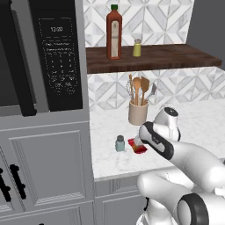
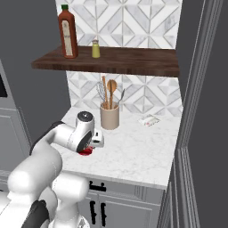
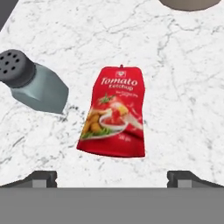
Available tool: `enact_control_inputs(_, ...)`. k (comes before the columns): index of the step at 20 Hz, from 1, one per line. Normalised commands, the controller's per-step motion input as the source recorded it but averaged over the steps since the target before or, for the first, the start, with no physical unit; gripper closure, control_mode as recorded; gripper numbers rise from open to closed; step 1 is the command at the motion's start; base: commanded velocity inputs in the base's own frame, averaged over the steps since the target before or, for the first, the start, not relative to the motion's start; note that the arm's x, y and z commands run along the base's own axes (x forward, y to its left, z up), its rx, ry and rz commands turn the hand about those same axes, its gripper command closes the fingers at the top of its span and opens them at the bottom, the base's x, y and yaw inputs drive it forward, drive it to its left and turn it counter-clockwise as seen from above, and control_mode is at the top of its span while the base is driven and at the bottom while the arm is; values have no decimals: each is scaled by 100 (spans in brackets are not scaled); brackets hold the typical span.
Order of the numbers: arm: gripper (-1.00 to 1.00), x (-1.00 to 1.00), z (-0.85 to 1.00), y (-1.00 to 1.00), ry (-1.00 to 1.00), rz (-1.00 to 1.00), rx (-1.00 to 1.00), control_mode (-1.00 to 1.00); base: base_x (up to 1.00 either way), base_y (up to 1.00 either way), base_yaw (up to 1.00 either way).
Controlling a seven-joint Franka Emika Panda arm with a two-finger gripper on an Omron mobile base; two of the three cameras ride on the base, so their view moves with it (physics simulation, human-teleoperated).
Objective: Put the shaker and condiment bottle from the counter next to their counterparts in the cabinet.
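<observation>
The condiment bottle (image 3: 114, 111), a flat red tomato ketchup packet, lies on the white marble counter (image 3: 179, 87). My gripper (image 3: 114, 178) hovers straight above it, open, with the two fingertips wide apart and nothing between them. Just left of the packet stands the small blue-grey shaker (image 3: 33, 83) with a perforated grey cap. From the left base camera, the shaker (image 1: 120, 143) and the packet (image 1: 138, 145) sit side by side near the counter's front edge. Above on the dark wooden cabinet (image 1: 154, 59) stand the counterparts: a tall red bottle (image 1: 114, 33) and a yellow-green shaker (image 1: 137, 48).
A beige utensil crock (image 1: 138, 112) with wooden spoons stands behind the packet, against the tiled wall. A black microwave (image 1: 57, 57) fills the tall unit on the left. A small card (image 2: 149, 120) lies at the back right of the counter (image 2: 133, 151), near a grey side wall.
</observation>
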Motion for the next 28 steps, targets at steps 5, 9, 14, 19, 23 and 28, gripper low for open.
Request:
enact_control_inputs(5, -100, 7, -17, 8, -2, 0, 1, -100, 0, 0, 0)
enact_control_inputs(9, -100, 8, -12, 18, -4, 0, 4, -100, 0, 0, 0)
enact_control_inputs(14, -100, 0, -7, 15, -4, 0, 3, -100, 0, 0, 0)
enact_control_inputs(19, -100, 8, -30, 0, 0, 0, 0, -100, 0, 0, 0)
enact_control_inputs(23, -100, 6, -30, 3, -1, 0, 0, -100, 0, 0, 0)
enact_control_inputs(28, -100, 9, -25, 9, -2, 0, 0, -100, 0, 0, 0)
